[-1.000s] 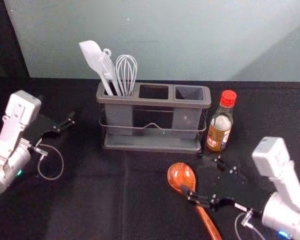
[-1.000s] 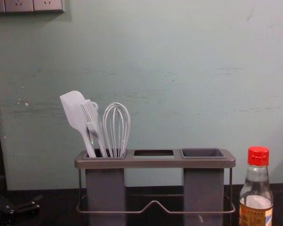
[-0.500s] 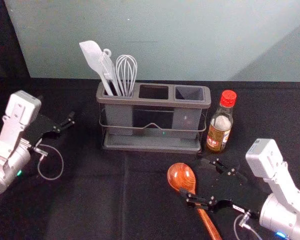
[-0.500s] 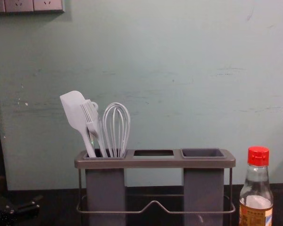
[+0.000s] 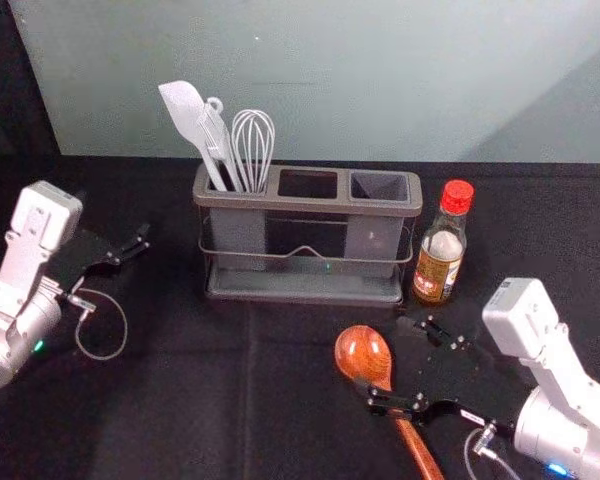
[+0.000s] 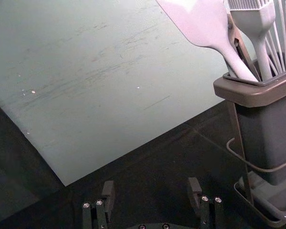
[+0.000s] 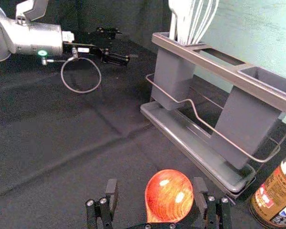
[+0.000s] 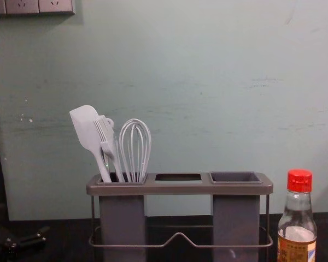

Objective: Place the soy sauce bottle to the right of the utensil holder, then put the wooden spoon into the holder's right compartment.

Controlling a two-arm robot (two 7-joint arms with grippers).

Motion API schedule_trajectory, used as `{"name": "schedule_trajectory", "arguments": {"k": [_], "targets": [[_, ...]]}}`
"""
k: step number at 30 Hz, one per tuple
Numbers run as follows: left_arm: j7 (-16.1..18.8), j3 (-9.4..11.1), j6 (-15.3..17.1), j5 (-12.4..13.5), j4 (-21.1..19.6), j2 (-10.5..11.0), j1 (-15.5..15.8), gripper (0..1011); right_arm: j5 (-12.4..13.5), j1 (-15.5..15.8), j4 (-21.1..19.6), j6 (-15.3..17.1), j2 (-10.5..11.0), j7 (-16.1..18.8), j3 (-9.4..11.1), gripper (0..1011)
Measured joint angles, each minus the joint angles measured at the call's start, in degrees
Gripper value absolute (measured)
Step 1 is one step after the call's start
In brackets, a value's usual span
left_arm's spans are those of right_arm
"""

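Boxy grey plastic holder, slim white utensils in left compartment, red-capped glass bottle right, round-bowled brown wooden spoon in front

Right gripper, jaws apart, seemingly straddles the wooden spoon; left gripper left of holder.

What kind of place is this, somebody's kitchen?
Probably a staged kitchen-style test table rather than a real kitchen: a utensil holder and sauce bottle sit on black cloth, with a robot arm at each side.
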State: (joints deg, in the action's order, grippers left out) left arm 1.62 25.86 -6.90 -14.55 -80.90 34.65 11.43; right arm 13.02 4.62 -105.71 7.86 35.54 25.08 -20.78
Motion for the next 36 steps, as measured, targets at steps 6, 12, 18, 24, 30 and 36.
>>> {"name": "schedule_trajectory", "arguments": {"k": [6,12,18,24,30,36], "targets": [[0.0,0.0,0.0,0.0,0.0,0.0,0.0,1005,-1.46,1.42,-3.85,6.99,-0.78,-3.49,0.3,1004],[0.0,0.0,0.0,0.0,0.0,0.0,0.0,1005,-1.48,2.5,-7.7,18.23,-3.71,-7.74,1.46,1004],[0.0,0.0,0.0,0.0,0.0,0.0,0.0,1005,-3.68,0.61,-9.79,30.04,-7.65,-11.94,0.48,1004],[0.0,0.0,0.0,0.0,0.0,0.0,0.0,1005,-4.53,-3.19,-9.15,40.44,-11.66,-13.46,-0.3,1004],[0.0,0.0,0.0,0.0,0.0,0.0,0.0,1005,-4.06,-6.42,-6.83,47.08,-15.22,-13.28,0.04,1004],[0.0,0.0,0.0,0.0,0.0,0.0,0.0,1005,-4.02,-8.48,-4.29,50.12,-17.61,-12.64,0.06,1004]]}}
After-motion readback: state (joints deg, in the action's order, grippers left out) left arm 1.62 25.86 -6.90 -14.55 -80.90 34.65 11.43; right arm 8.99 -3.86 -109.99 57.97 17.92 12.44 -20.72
